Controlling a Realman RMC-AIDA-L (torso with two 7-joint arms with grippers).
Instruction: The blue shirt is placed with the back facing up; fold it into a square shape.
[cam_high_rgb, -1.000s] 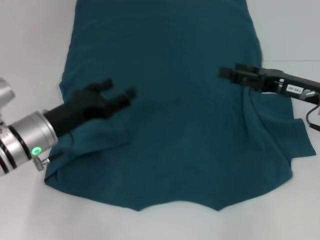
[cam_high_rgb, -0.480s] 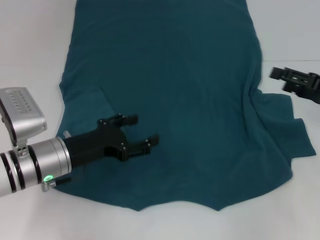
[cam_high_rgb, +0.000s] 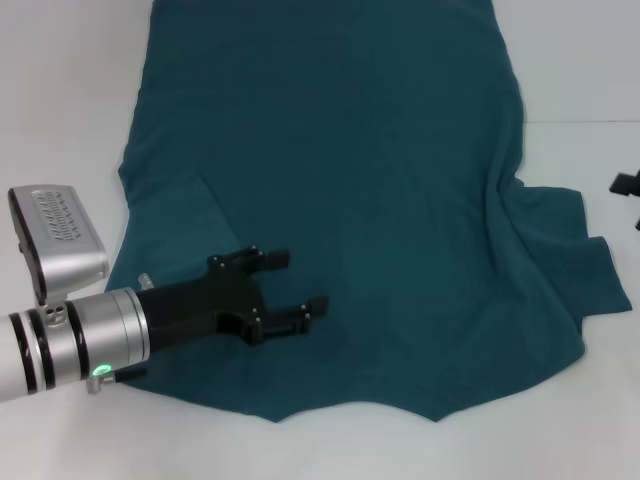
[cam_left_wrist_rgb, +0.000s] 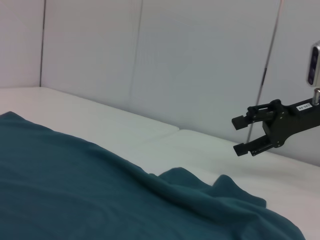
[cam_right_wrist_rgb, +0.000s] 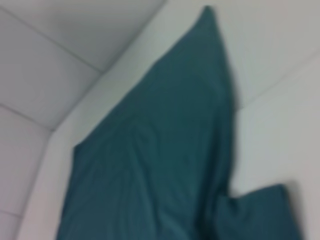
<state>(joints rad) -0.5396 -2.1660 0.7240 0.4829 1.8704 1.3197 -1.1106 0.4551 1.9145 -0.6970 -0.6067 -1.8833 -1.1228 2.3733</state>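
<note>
My left claw (cam_high_rgb: 290, 282) hangs over the near-left part of the blue shirt (cam_high_rgb: 350, 180), released, its two black fingers (cam_high_rgb: 268, 258) spread apart with no cloth between them. The fingertips do not touch the fabric but sit well above it. Behind the claw, the silver wrist section (cam_high_rgb: 70, 340) shows a green light and reaches back over the near-left corner of the white tabletop (cam_high_rgb: 60, 130).

My right claw (cam_high_rgb: 626, 186) is barely in the head view, only a black tip at the right edge of the tabletop, off the shirt and well apart from it. From the left wrist view I see it (cam_left_wrist_rgb: 242, 135) better: it hangs in the air above the tabletop with its fingers spread, gripping nothing.

The shirt lies spread flat with its plain side up, covering most of the middle of the tabletop and running to the far edge. Its left sleeve is folded in on top of the body near my left claw. The right sleeve (cam_high_rgb: 570, 250) sticks out toward the right edge, with wrinkles where it joins the body. The collar end faces the near edge.
</note>
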